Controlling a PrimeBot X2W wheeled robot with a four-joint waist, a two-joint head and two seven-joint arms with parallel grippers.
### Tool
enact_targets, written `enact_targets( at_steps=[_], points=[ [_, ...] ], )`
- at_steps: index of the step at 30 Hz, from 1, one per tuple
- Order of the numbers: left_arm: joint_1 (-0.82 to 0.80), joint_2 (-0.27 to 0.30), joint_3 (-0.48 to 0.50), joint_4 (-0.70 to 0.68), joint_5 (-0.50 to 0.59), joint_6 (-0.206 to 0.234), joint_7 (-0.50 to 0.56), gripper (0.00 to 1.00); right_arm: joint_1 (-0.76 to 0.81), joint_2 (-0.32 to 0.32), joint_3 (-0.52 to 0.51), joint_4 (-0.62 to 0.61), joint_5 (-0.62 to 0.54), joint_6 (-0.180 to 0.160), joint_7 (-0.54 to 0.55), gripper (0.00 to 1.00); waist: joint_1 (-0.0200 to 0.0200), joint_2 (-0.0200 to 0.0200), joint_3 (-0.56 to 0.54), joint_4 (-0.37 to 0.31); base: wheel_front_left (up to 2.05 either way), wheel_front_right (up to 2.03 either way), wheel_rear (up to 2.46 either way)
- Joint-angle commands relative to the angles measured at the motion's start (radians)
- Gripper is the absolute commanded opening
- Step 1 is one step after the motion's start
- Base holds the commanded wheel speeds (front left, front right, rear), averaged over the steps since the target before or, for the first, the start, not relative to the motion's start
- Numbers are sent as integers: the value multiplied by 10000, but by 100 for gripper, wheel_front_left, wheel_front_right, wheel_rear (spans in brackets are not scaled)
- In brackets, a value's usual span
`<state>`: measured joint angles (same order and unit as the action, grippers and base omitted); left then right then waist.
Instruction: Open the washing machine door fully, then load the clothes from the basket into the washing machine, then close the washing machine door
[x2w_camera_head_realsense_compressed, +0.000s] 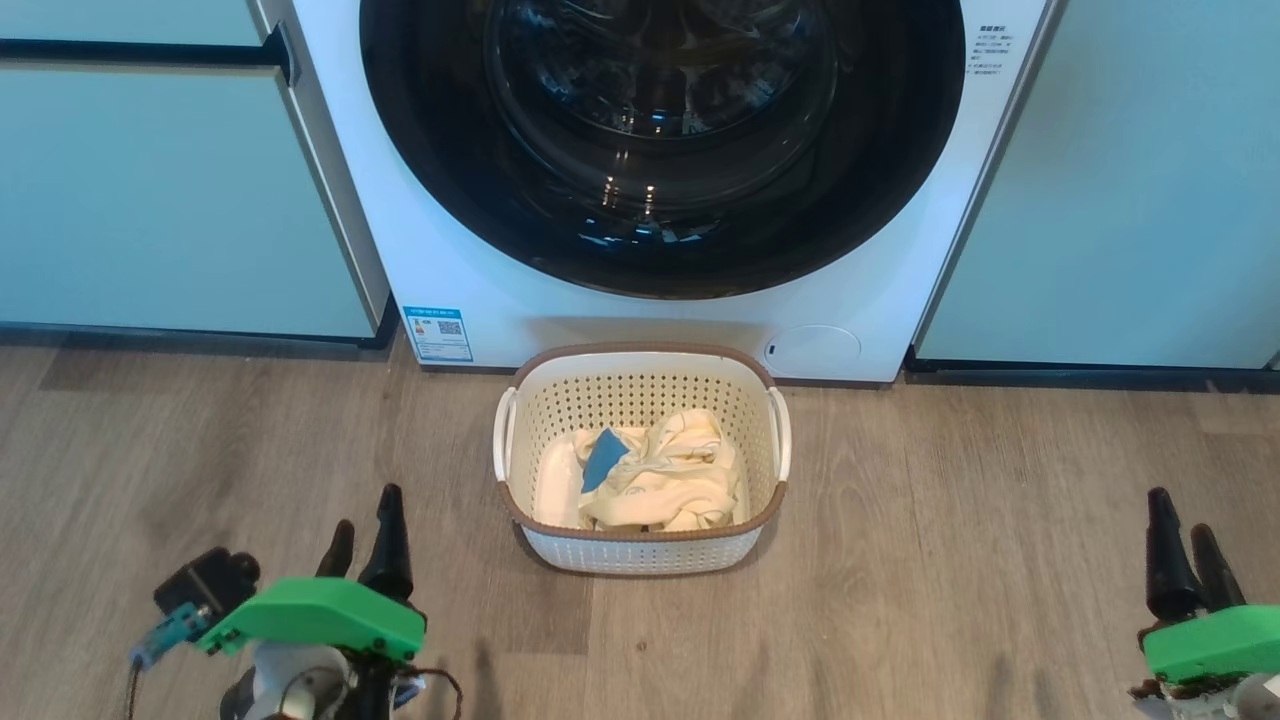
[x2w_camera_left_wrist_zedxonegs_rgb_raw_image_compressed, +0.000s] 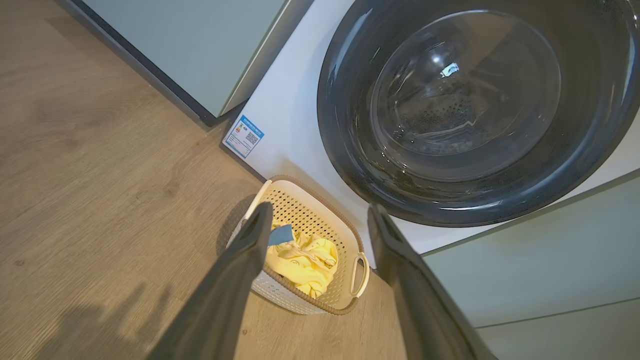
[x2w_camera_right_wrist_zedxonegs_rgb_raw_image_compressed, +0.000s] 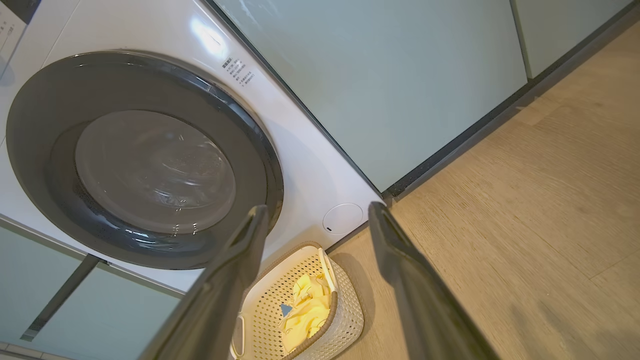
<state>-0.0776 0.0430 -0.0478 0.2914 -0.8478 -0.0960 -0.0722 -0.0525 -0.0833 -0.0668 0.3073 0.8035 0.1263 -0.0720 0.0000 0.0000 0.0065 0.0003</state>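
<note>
Black-rimmed, the washing machine door (x2w_camera_head_realsense_compressed: 660, 130) was shut, the clothes (x2w_camera_head_realsense_compressed: 665, 475) heaped in the basket (x2w_camera_head_realsense_compressed: 640, 352) just before it. Left gripper (x2w_camera_head_realsense_compressed: 365, 512) and right gripper (x2w_camera_head_realsense_compressed: 1180, 515) were held wide, empty. The basket might be struck by the swung door.

Left gripper (x2w_camera_left_wrist_zedxonegs_rgb_raw_image_compressed: 320, 206): fingers spread wide, nothing between. Beyond fingertips, basket (x2w_camera_left_wrist_zedxonegs_rgb_raw_image_compressed: 327, 227) on wood floor (x2w_camera_left_wrist_zedxonegs_rgb_raw_image_compressed: 100, 175), just in front of washing machine (x2w_camera_left_wrist_zedxonegs_rgb_raw_image_compressed: 290, 110). In basket: clothes (x2w_camera_left_wrist_zedxonegs_rgb_raw_image_compressed: 305, 260), yellow with blue patch. Door (x2w_camera_left_wrist_zedxonegs_rgb_raw_image_compressed: 475, 110) shut flush, clear glass bowl at centre. Blue sticker (x2w_camera_left_wrist_zedxonegs_rgb_raw_image_compressed: 243, 136) at machine's lower corner. Teal cabinets (x2w_camera_left_wrist_zedxonegs_rgb_raw_image_compressed: 200, 45) on both sides.
</note>
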Motion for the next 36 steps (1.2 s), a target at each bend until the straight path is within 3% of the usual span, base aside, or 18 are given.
enact_targets(
  at_steps=[1, 36],
  points=[
    [-573, 127, 71, -345, 488, 1, -183, 100, -678, -132, 133, -366, -476, 24, -186, 100, 0, 0, -4, 5, 0, 0, 0],
    [-1158, 104, -430, 123, 4515, 106, -1216, 100, -1028, -275, 1152, -486, -4840, 36, -1218, 100, 0, 0, 38, 42, 0, 0, 0]
  ],
)
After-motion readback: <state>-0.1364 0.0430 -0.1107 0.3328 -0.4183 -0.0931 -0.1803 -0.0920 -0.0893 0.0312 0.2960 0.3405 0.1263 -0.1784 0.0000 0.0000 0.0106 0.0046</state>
